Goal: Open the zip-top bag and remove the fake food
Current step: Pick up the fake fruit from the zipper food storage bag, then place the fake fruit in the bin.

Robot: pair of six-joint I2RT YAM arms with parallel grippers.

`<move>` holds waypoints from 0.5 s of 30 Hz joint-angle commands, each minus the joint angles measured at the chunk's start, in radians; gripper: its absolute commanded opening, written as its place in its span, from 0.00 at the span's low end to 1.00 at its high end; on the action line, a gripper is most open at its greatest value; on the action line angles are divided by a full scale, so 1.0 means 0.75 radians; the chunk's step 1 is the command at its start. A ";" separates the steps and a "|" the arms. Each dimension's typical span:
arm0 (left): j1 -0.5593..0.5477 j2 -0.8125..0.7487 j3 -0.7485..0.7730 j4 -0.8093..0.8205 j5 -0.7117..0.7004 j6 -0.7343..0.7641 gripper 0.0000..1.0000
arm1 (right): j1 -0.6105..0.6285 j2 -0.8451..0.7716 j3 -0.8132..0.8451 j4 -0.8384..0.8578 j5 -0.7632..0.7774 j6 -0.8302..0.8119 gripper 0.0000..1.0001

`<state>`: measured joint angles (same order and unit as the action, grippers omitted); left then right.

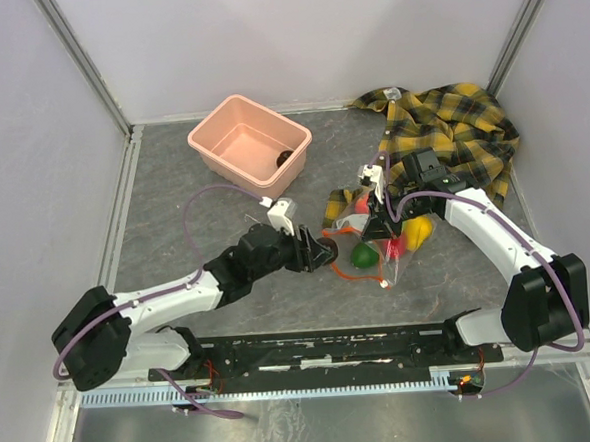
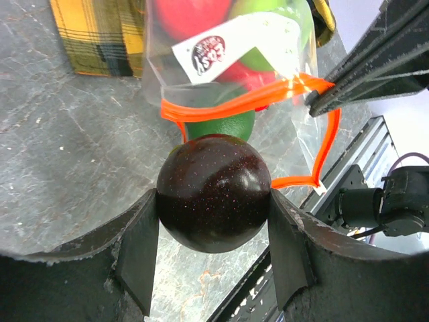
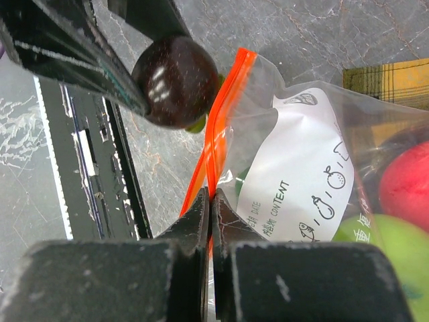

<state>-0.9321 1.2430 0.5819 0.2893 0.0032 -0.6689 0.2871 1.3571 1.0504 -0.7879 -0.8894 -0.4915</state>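
The clear, crinkly zip-top bag [image 1: 396, 260] with its orange-red zip strip [image 3: 226, 100] lies on the grey tabletop [image 1: 174, 208] between the two arms, just beside a fold of the yellow-and-black plaid shirt [image 1: 459, 121]. The right gripper [image 3: 211, 204] has its fingers clenched on the zip strip, at one lip of the mouth. The left gripper [image 2: 214, 201] grasps a glossy, round, dark-brown fake fruit [image 2: 214, 191] just outside that mouth, one finger on each side.

The film looks thin, limp and slippery, so the stiffer strip is judged the sound place to hold it. The fruits look hard, light and smooth, apt to roll, and are best taken across their widest part.

The left wrist view shows the mouth gaping and a dark green fruit [image 2: 224, 124] right behind it. The right wrist view shows the pinch itself. Only the top view shows the pink plastic tub [image 1: 210, 136] at the back, well apart, with something dark inside.
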 commanded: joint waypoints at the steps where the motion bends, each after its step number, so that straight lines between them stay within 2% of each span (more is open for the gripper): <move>1: 0.095 -0.064 0.048 -0.057 0.208 0.020 0.38 | -0.003 0.003 0.059 0.003 -0.023 -0.024 0.02; 9: 0.307 -0.087 0.110 -0.163 0.564 0.117 0.38 | -0.002 0.003 0.060 0.000 -0.021 -0.027 0.02; 15: 0.405 -0.069 0.159 -0.212 0.700 0.164 0.38 | -0.002 0.004 0.060 -0.001 -0.019 -0.028 0.02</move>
<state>-0.6563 1.2076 0.6407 0.1390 0.4007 -0.6071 0.2871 1.3586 1.0523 -0.7910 -0.8890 -0.4961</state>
